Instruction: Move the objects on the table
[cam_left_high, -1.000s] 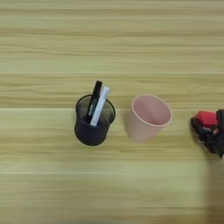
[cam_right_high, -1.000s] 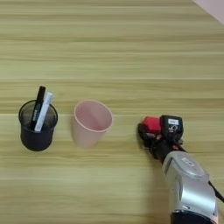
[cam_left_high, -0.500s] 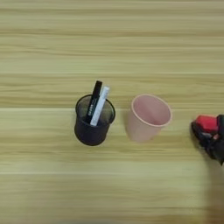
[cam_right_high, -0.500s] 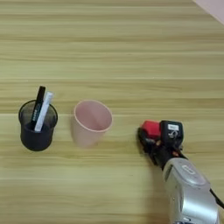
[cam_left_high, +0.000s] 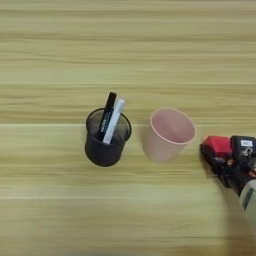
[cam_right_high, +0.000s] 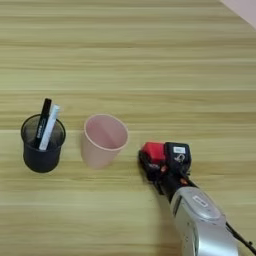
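While apparently clamped on the red block, with black fingers closed against its near sides, hovers or rests low at the table: right gripper, trailed by the silver forearm toward the bottom right corner. Cannot tell whether lifted clear of the wood or touching it.

Just to the left, close but apart: pink cup, upright, mouth open, seemingly empty. Further left, near it but not touching: black mesh cup, upright, holding the white marker and the black marker, both leaning side by side against its rim.

Risks, as judged from here:
- Shallow hold, only the near part of the block between the fingers; likely to slip or twist out on a quick lift or swing.
- Light pink cup right in the path of any leftward move; easily nudged or tipped by fingers or block if carried too low.
- If tipped, could roll into the mesh cup and upset the leaning markers.
- If released above the cup off-centre, could clip the rim and bounce away across the wood.
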